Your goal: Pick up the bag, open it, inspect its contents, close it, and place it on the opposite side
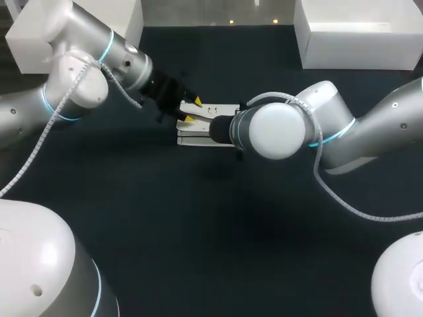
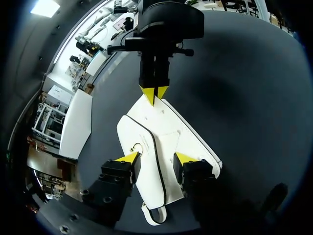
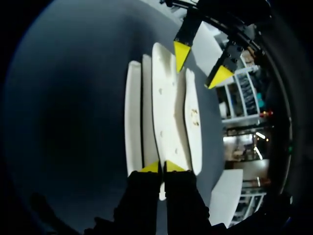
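Left end effector [image 2: 156, 157] about half open — right end effector [image 3: 161, 167] pinched nearly closed, directly opposite.

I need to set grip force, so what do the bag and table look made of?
Bag: white and smooth, probably faux leather; it holds stiff flat panels with a dark seam line. Table: dark matte covering, maybe fabric or a mat; it shows no glare.

One white bag [image 1: 198, 137]; two tools: left tool [image 2: 156, 157], right tool [image 3: 162, 167]; one table [image 1: 198, 231].

Robotics lab: left arm [image 1: 66, 92] and right arm [image 1: 344, 132] over a dark table [image 1: 198, 231]
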You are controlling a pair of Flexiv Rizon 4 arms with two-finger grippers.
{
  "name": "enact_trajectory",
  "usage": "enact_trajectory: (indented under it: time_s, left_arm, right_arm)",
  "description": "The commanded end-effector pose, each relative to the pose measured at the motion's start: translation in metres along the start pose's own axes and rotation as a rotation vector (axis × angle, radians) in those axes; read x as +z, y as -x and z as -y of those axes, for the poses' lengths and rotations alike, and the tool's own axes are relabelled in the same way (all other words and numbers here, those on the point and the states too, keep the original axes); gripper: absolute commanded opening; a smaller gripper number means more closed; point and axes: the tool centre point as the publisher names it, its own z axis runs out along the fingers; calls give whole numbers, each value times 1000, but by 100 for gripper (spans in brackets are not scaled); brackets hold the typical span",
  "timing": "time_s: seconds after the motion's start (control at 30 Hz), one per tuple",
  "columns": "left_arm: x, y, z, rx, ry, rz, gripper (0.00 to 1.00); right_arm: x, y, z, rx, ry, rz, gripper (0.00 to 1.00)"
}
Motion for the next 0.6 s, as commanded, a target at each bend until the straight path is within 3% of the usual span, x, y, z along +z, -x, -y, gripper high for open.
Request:
enact_trajectory:
  time_s: [0.03,0.3,0.6]
  left_arm:
    - [9,-3,-4,-6,2,7,47]
    - [16,-6,-9,-9,17,31,42]
    - [23,-4,-14,-20,41,61,31]
  right_arm:
    - [1,-2,0,0,1,5,0]
    - [1,-2,0,0,1,5,0]
    - [1,-2,0,0,1,5,0]
